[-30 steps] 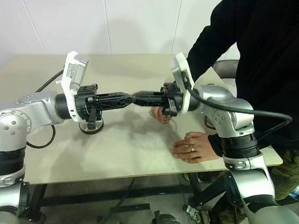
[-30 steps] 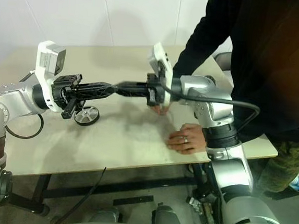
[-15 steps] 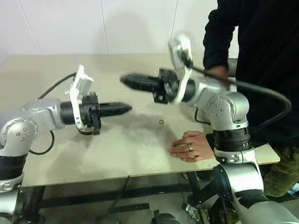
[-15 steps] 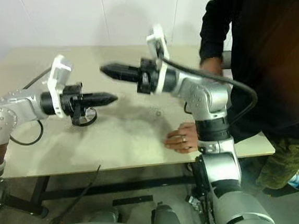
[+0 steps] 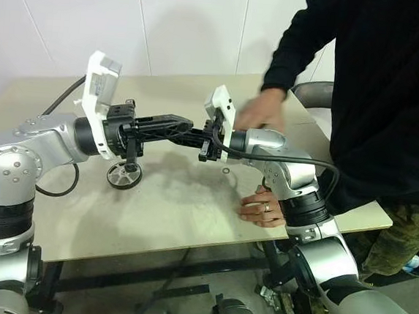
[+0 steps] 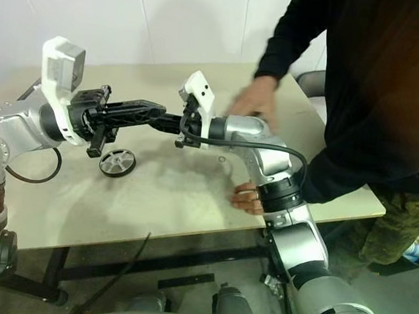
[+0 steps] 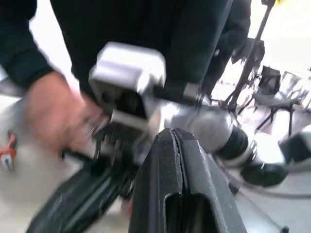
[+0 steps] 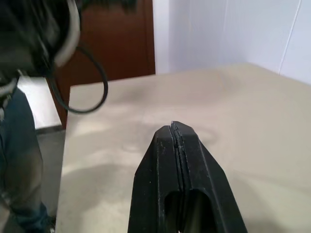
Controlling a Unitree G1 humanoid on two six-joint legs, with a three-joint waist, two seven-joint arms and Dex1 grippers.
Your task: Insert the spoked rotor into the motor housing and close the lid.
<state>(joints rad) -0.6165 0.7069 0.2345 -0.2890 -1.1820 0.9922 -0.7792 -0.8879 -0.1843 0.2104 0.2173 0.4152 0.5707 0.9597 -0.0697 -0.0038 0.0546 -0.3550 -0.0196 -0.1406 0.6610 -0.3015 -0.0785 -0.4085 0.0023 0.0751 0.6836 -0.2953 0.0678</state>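
Above the beige worktop (image 5: 168, 212), the 2 arms are raised and turned toward each other, so that their black fingers nearly meet over the middle of the surface. On the left end effector (image 5: 187, 123), both fingers lie pressed together with nothing between them, as the left wrist view confirms with only a thin seam down the joined tips (image 7: 177, 145). On the right end effector (image 5: 195, 136), the fingers are likewise closed flat against each other and empty, again seen as a single seam in the right wrist view (image 8: 177, 141). Both point roughly level, the left one toward the robot's right and the right one toward its left, the tips overlapping just beside each other in the head views. Below the left arm, resting on the worktop, sits a small round dark part with visible spokes (image 5: 123, 174), apart from both end effectors; whether it is the spoked rotor alone or the rotor seated in the motor housing cannot be told. A small dark ring (image 5: 226, 171) lies on the surface below the right end effector. At the robot's right stands a person in a black top (image 5: 377, 91), with 1 hand (image 5: 265, 206) flat on the worktop edge and the other hand (image 5: 261, 110), blurred, held up behind the right arm. A black cable (image 5: 56, 195) hangs in a loop from the left arm.
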